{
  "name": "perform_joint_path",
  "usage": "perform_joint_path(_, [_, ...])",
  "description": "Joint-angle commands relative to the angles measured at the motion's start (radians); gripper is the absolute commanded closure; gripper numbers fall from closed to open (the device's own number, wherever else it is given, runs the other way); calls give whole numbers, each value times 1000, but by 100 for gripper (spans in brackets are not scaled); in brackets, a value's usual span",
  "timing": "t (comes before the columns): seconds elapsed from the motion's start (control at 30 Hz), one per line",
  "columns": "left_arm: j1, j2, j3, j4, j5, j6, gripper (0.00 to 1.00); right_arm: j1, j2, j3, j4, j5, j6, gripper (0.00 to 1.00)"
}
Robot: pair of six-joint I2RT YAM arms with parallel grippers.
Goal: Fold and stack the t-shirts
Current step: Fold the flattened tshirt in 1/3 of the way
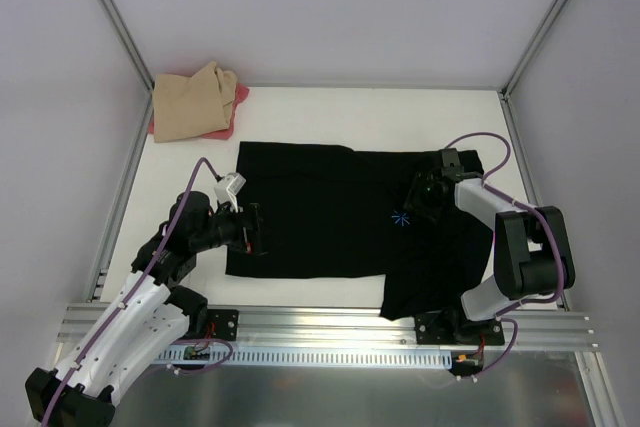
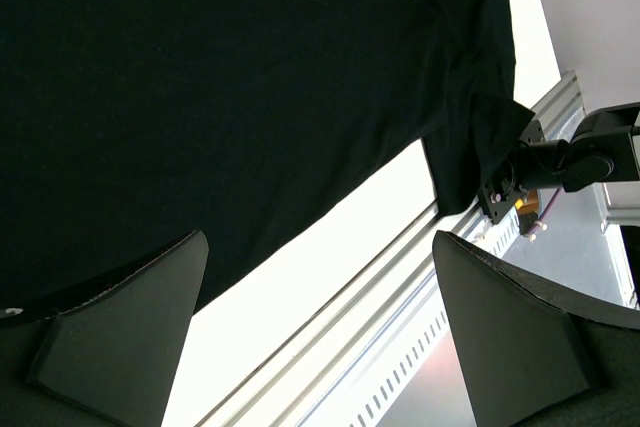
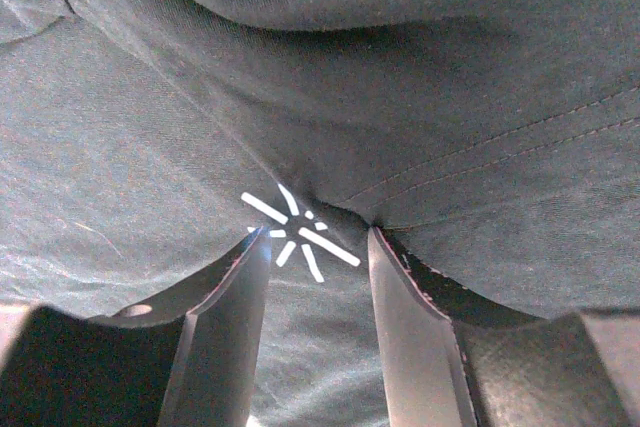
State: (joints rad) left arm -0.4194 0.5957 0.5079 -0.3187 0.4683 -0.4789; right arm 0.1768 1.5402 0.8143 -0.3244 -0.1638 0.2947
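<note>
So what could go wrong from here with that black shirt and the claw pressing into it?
1. The right gripper presses into the middle of the black t-shirt beside its starburst mark, where the cloth puckers. It may pinch a bunch and fold crooked.
2. The shirt's near right part drapes onto the rail by the right arm's base and could snag when pulled.
3. The left gripper is open, holding nothing, so a one-sided pull may drag the shirt.

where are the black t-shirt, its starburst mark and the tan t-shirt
black t-shirt point(image 1: 320, 217): top external view, middle of its spread body
starburst mark point(image 1: 401, 218): top external view, centre of the light-blue mark
tan t-shirt point(image 1: 192, 105): top external view, middle of the bunched cloth
</note>
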Motion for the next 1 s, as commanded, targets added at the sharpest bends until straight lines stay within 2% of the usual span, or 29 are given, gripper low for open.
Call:
perform_joint_path(0.0, [-5,4,-2,27,16,11,1,9,8,19,19,33,-3,53])
perform_joint_path(0.1, [-5,6,-2,27,16,11,1,9,11,17,21,49,-6,56])
perform_joint_path(0.13, [-5,6,-2,27,15,11,1,9,9,17,24,52,-6,61])
perform_joint_path(0.17, [-5,6,-3,27,15,11,1,9,12,19,27,50,-9,75])
perform_joint_path(0.2, [-5,4,-3,27,15,11,1,9,12,19,28,50,-9,82])
perform_joint_path(0.23, [-7,4,-3,26,15,11,1,9,14,20,28,47,-9,93])
perform_joint_path(0.27, [-5,4,-3,29,15,11,1,9,15,20,31,47,-8,100])
perform_joint_path(0.53, [-5,6,-5,29,13,11,1,9,-14,19,16,44,-14,100])
perform_joint_path(0.97, [-7,10,-6,32,13,10,1,10,-216,72,-125,-55,-16,100])
